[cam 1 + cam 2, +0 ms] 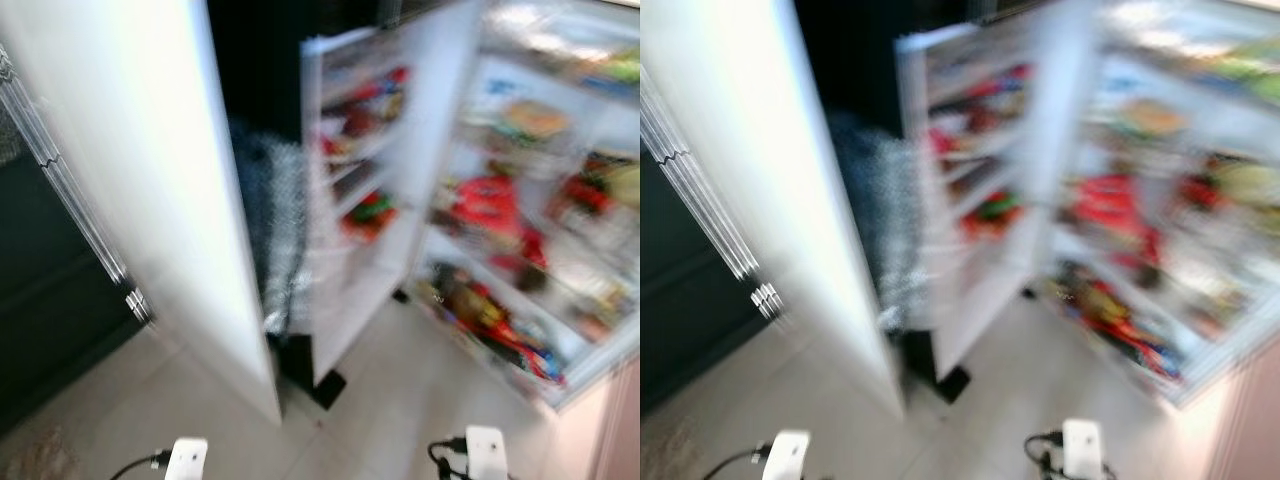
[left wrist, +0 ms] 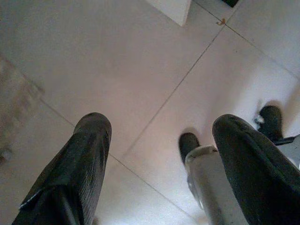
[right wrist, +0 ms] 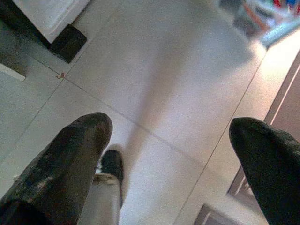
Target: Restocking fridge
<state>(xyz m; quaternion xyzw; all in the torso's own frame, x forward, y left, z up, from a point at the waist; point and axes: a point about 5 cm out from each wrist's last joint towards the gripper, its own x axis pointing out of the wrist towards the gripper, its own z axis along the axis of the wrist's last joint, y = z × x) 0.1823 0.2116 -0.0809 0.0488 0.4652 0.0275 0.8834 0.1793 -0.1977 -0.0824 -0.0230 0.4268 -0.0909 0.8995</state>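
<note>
White fridge (image 1: 600,330), doors open, shelves crowded to their front edges; left gripper (image 2: 159,159) and right gripper (image 3: 171,154) hang over floor tiles (image 3: 164,70), fingers spread, empty; advisable: halt, steady blurred view, then choose shelf space.

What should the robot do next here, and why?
Probably step forward toward the open fridge. Both the left gripper and the right gripper hang open and empty above the tiled floor, short of the stocked shelves, and the head views are blurred.
</note>
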